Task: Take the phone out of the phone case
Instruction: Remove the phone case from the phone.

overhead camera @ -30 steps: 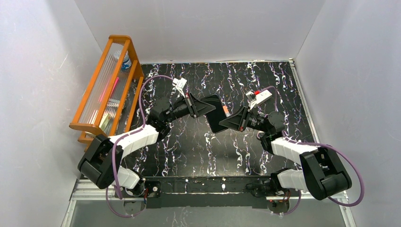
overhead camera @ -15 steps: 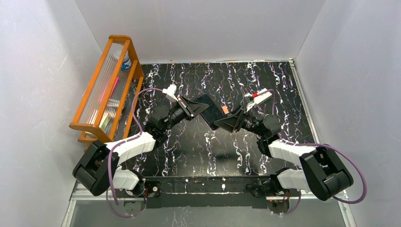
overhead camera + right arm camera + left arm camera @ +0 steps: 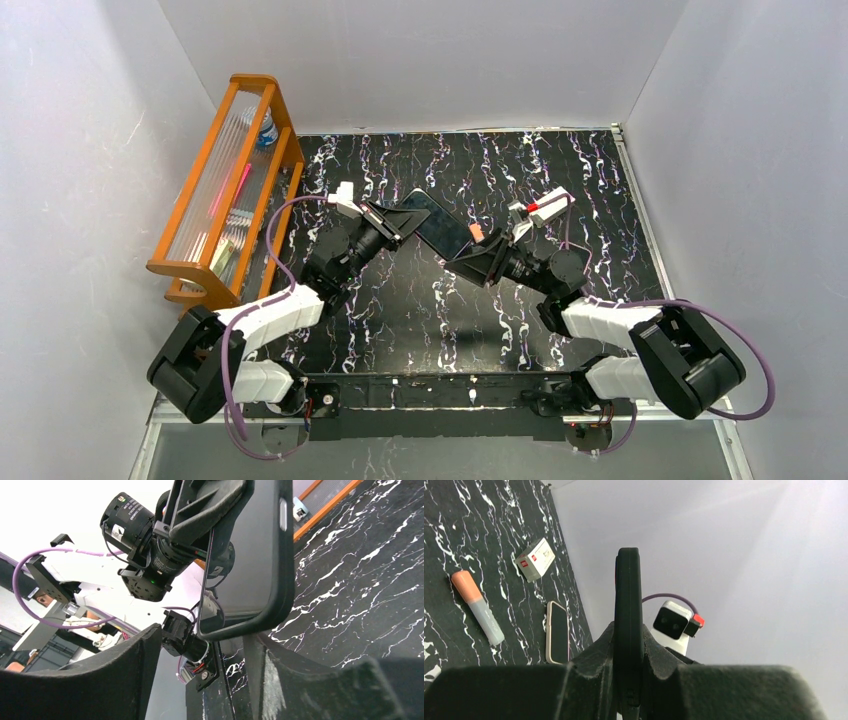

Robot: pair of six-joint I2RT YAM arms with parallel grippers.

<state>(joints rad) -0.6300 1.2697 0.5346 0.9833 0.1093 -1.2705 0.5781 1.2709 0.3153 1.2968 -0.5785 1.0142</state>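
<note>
The phone sits in its black phone case, held tilted above the table's middle. My left gripper is shut on the case's far-left end; in the left wrist view the case stands edge-on, pinched between the jaws of that gripper. In the right wrist view the glossy screen faces the camera inside the case rim. My right gripper is open. The case's lower corner hangs between its fingers, near the right finger. In the top view the right gripper is at the case's near-right end.
An orange wooden rack stands at the left edge. On the black marbled table lie an orange-capped tube, a small white box and a second, gold-rimmed phone. The tube's cap also shows in the top view.
Both grippers and the cased phone have shifted a little left, the left gripper also toward the far side. The left arm has drawn back and the right arm has followed, and the phone now lies flatter.
</note>
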